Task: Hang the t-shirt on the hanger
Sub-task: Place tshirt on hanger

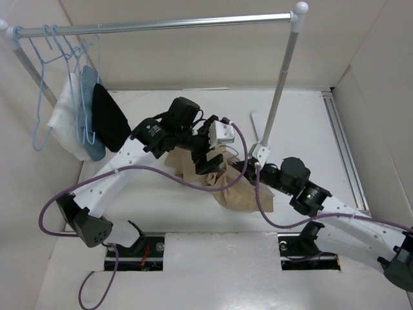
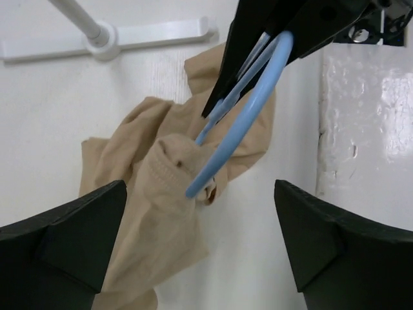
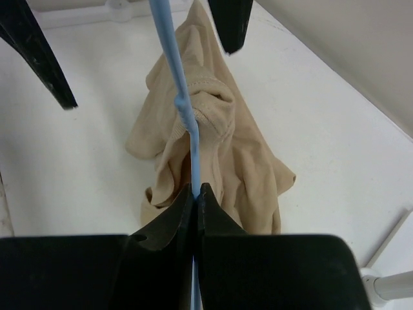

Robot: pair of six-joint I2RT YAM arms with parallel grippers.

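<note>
**Hanger held at the collar, second gripper standing by**
The right gripper (image 3: 195,194) is clamped on the light-blue wire hanger (image 3: 169,45), steadying it against the collar (image 3: 210,106) of the tan t-shirt (image 3: 245,168), which lies crumpled on the table (image 3: 77,168). The left gripper (image 2: 199,187) hangs above it, fingers wide apart, apparently positioned to draw cloth over the wire.

The thin light-blue wire hanger (image 3: 169,51) sits pinched in the right end effector (image 3: 195,194) and runs out ahead of it. It passes over the neck of the soft tan cloth t-shirt (image 3: 245,168), which lies on the white bench (image 3: 77,168) just ahead of the left end effector (image 2: 200,184).
</note>
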